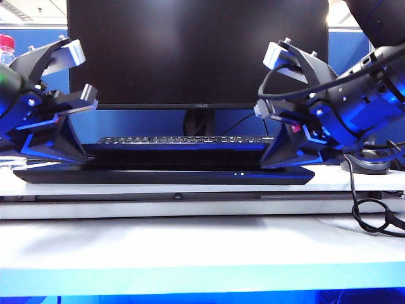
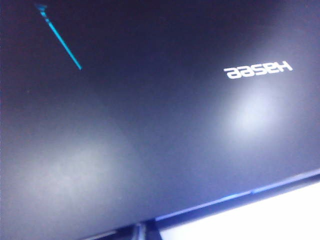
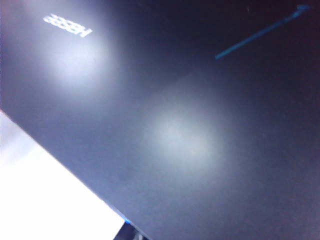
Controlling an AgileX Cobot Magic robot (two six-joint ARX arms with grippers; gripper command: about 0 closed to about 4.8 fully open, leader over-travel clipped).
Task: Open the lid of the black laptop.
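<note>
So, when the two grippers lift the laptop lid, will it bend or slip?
The lid looks glossy, so the left gripper and right gripper may slip. It is thin and wide, so it probably flexes slightly; lifting both ends should limit twisting.

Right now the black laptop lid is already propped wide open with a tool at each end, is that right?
Not quite. The exterior view shows the lid raised only partway on the black laptop, not wide open. The left tool and right tool do sit at its ends.
</note>
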